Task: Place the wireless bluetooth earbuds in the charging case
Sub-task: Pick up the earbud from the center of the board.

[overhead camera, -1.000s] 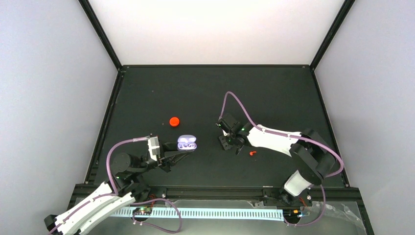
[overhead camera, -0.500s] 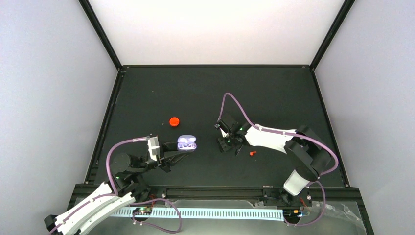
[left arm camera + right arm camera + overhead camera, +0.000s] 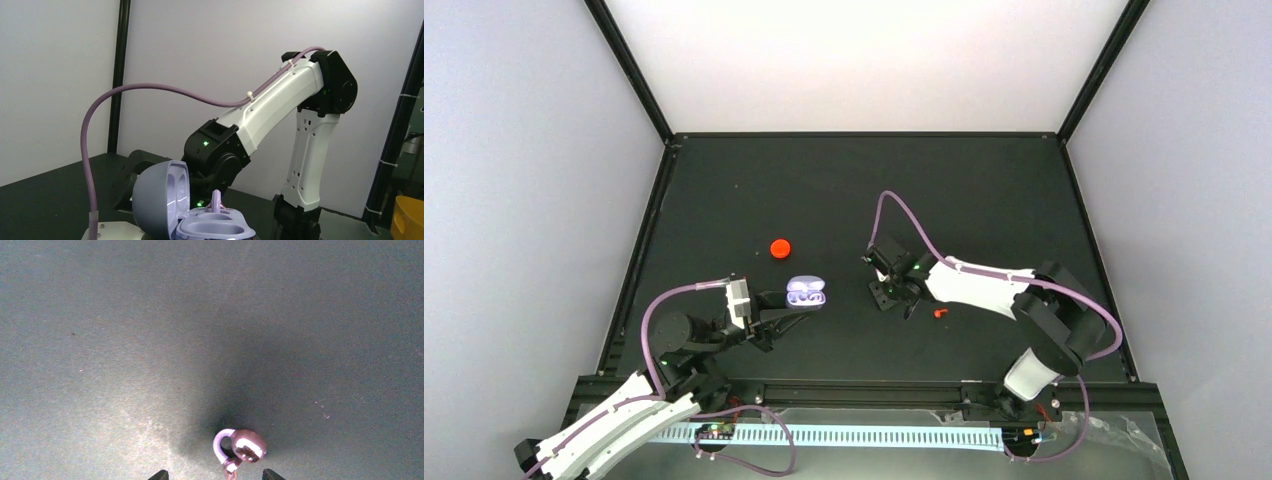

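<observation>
The charging case point(image 3: 806, 293) lies open left of centre, and its lid point(image 3: 162, 197) stands upright. One purple earbud point(image 3: 216, 200) sticks up from the far well, and the near well point(image 3: 220, 231) is empty. My left gripper point(image 3: 796, 312) reaches the case's near edge and appears shut on its base; its fingers are hidden in the left wrist view. My right gripper point(image 3: 890, 292) points down at the mat, open. The second earbud point(image 3: 240, 447), purple and whitish, lies on the mat between its fingertips point(image 3: 160, 474), untouched.
A round red cap point(image 3: 779, 247) lies behind and left of the case. A small red bit point(image 3: 940, 313) lies right of my right gripper. The right arm point(image 3: 280, 105) looms behind the case in the left wrist view. Black frame rails edge the mat.
My right gripper has shifted slightly left and toward the near edge. The left arm and the case have not moved.
</observation>
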`<state>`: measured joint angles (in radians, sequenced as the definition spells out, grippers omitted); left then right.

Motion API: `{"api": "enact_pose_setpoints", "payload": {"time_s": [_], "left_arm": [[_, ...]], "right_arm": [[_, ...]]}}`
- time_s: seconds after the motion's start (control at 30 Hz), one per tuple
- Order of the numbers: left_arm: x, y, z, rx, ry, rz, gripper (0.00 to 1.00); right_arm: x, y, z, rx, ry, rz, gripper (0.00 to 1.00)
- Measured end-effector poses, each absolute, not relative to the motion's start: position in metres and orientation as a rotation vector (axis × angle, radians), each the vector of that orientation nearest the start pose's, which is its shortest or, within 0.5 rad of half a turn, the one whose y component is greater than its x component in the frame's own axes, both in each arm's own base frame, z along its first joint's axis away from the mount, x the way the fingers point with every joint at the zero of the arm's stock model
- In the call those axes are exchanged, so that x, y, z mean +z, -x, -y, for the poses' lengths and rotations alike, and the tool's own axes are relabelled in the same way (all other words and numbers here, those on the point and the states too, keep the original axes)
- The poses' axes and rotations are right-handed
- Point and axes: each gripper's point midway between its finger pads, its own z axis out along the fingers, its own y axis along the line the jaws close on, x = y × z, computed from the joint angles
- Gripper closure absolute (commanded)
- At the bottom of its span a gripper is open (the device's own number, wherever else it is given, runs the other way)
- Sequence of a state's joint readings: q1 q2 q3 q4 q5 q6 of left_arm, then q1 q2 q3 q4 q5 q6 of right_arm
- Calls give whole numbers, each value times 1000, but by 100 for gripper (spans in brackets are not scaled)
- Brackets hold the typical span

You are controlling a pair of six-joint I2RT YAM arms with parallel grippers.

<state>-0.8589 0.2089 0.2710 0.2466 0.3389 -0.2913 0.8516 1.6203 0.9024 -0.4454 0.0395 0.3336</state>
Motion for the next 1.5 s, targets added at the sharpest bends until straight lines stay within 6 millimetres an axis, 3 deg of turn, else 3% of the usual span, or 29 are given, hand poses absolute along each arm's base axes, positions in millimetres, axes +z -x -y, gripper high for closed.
{"api": "enact_pose_setpoints", "payload": {"time_s": [0.2,0.4,0.67,1.5], "left_arm": [[315,-105,210,-1190,-677,-1199,98],[315,-105,210,-1191,-677,-1198,99],[317,-104,207,-1189,-672,-1190,99],[316,-104,207,-1187,-671,-1195,99]], "right_arm": [[52,-235,-276,246,745,-2620,60],[57,-249,-290,238,726,-2601,65],[29,-250,-278,107,733,-2657,68],[25,-245,-262,44,736,-2659,72]]}}
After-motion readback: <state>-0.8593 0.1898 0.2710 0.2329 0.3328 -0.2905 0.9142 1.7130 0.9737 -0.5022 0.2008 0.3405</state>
